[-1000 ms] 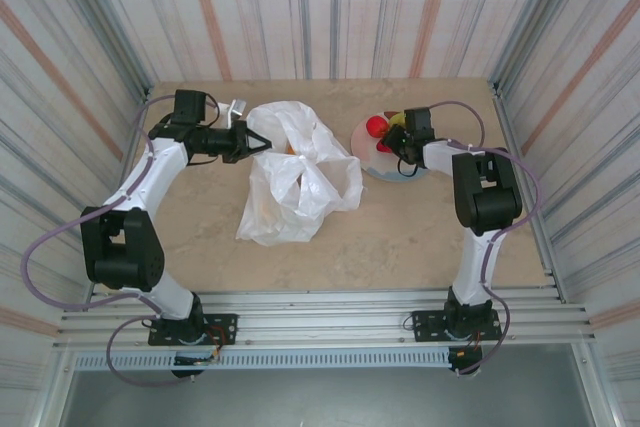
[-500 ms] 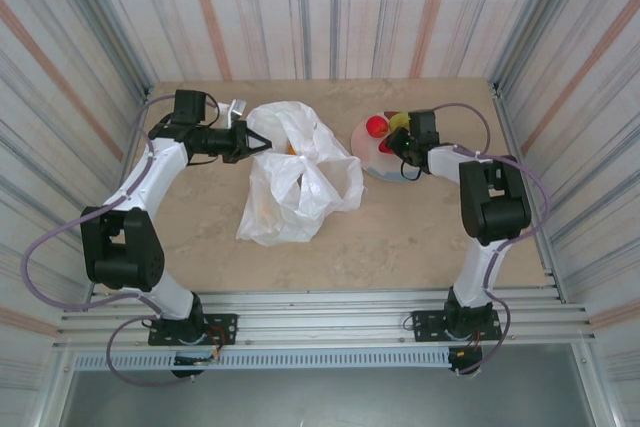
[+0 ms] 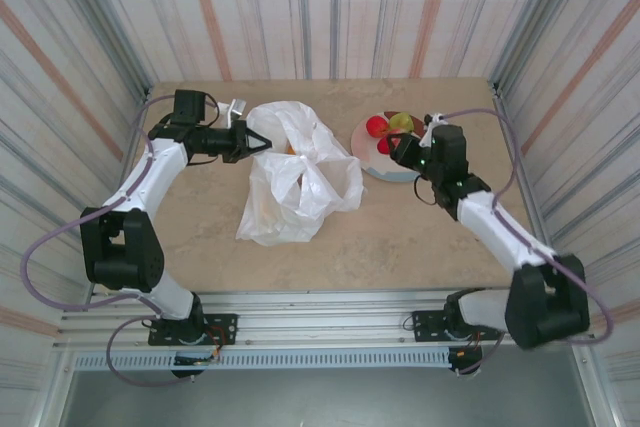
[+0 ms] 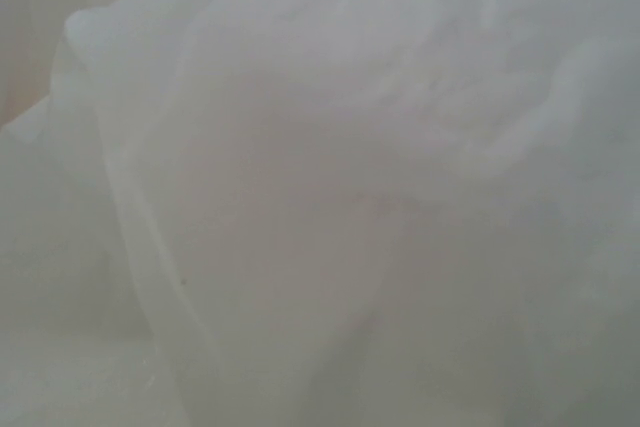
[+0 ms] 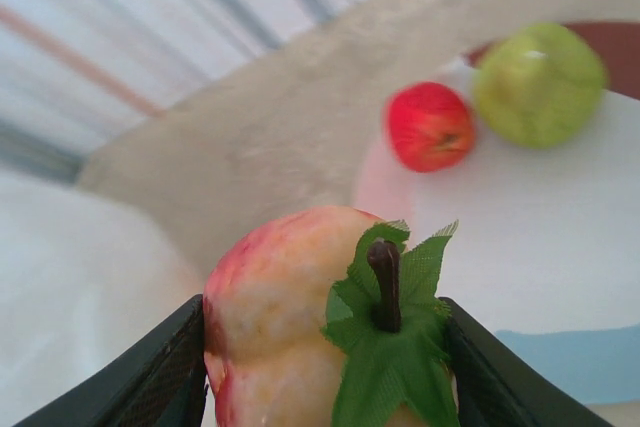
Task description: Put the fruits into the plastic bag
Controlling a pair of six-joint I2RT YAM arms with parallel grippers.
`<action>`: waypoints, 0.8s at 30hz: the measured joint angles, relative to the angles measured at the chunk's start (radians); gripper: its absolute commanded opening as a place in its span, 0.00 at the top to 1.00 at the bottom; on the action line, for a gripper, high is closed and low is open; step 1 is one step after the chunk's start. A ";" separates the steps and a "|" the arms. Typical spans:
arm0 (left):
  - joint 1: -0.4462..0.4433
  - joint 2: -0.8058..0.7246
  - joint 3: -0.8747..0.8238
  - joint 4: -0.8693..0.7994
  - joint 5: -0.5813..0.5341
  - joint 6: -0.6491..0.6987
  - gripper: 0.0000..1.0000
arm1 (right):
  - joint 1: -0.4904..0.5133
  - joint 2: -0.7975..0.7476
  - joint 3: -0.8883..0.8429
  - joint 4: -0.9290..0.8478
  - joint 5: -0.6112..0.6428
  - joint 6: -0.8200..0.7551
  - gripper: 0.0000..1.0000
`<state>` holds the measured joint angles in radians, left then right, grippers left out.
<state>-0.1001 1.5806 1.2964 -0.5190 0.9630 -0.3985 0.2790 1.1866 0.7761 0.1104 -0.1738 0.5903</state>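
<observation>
The white plastic bag [image 3: 300, 182] lies crumpled at mid-table. My left gripper [image 3: 256, 140] is shut on its upper left edge, and white film [image 4: 330, 187] covers the left wrist view. My right gripper [image 3: 392, 146] hovers over the plate, shut on a pale red-blushed fruit [image 5: 290, 327] with a brown stem and green leaf; both fingers [image 5: 170, 367] press its sides. A red fruit [image 3: 376, 126] and a green fruit [image 3: 402, 121] rest on the plate [image 3: 400, 173]; from the right wrist the red fruit [image 5: 430, 125] and green fruit [image 5: 538, 82] lie beyond.
The plate [image 5: 560, 247] is pale with a blue patch at its rim. Striped walls enclose the table on three sides. The bag's film [image 5: 60, 287] lies to the held fruit's left. Bare tabletop [image 3: 400, 237] runs along the near edge.
The right arm has swung its elbow outward and down toward the near right, while its gripper has risen over the plate, holding the fruit. The left arm and bag have not moved.
</observation>
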 measured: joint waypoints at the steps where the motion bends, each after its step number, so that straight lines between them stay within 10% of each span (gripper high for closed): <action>1: 0.000 0.000 0.000 0.000 0.001 0.000 1.00 | 0.018 -0.047 -0.016 -0.003 -0.014 -0.012 0.51; 12: 0.000 0.000 -0.001 0.000 0.006 -0.003 1.00 | 0.245 -0.220 -0.053 -0.088 -0.089 -0.162 0.51; 24: -0.019 0.000 -0.001 0.000 0.006 -0.003 1.00 | 0.411 0.077 0.062 -0.142 -0.011 -0.287 0.51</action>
<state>-0.1192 1.5803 1.2953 -0.5186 0.9691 -0.4011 0.6899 1.2633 0.8379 -0.0319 -0.1852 0.3031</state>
